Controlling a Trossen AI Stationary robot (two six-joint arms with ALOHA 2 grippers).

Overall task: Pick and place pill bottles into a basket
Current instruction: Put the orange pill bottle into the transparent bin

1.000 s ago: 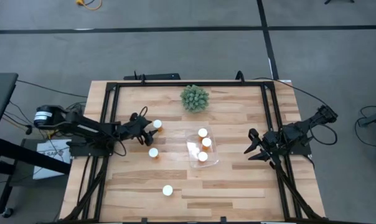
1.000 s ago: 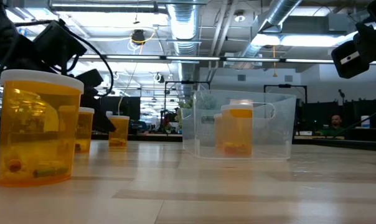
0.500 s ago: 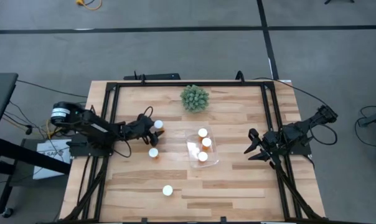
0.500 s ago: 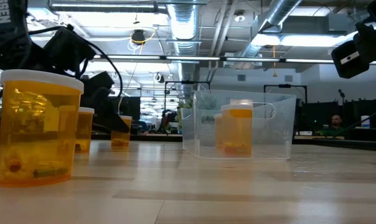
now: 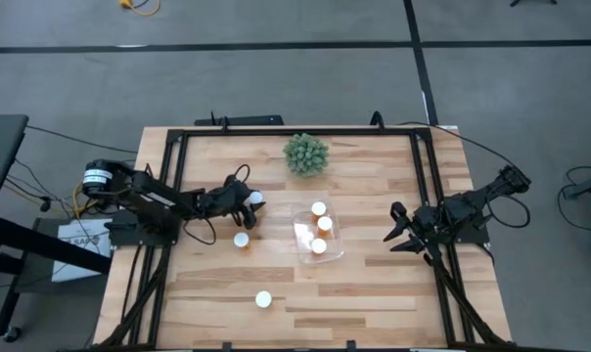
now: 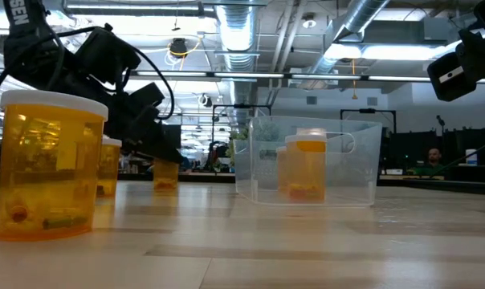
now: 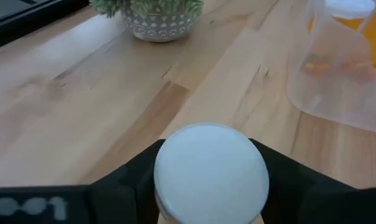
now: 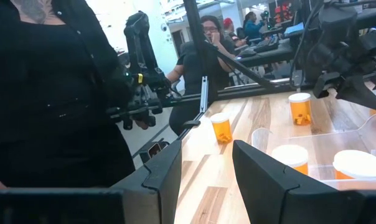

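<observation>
My left gripper [image 5: 247, 203] is shut on an amber pill bottle with a white cap [image 5: 256, 198], left of the clear basket [image 5: 335, 244]; the bottle also shows in the low view [image 6: 165, 173]. The basket holds three capped bottles [image 5: 318, 208] [image 5: 325, 223] [image 5: 318, 246]. Two more bottles stand upright on the table [image 5: 241, 240] [image 5: 263, 299]. My right gripper [image 5: 398, 231] is open and empty at the table's right side, right of the basket. My left gripper pinches the bottle between its two fingers [image 7: 133, 182], on opposite sides just under the white cap [image 7: 211, 171]. The fingers come slanting down from the table's left. The bottle stands upright; whether its base is clear of the table I cannot tell.
A green spiky plant ball in a pot [image 5: 305, 154] stands at the far middle of the table. Black frame rails [image 5: 173, 196] run along the left, right and far edges. People show beyond the table in the right wrist view [image 8: 51, 93].
My left gripper has gone toward the table's right edge, up to the bottle left of the basket, and now stands around it. The bottle has shifted a little toward the basket and stays upright.
</observation>
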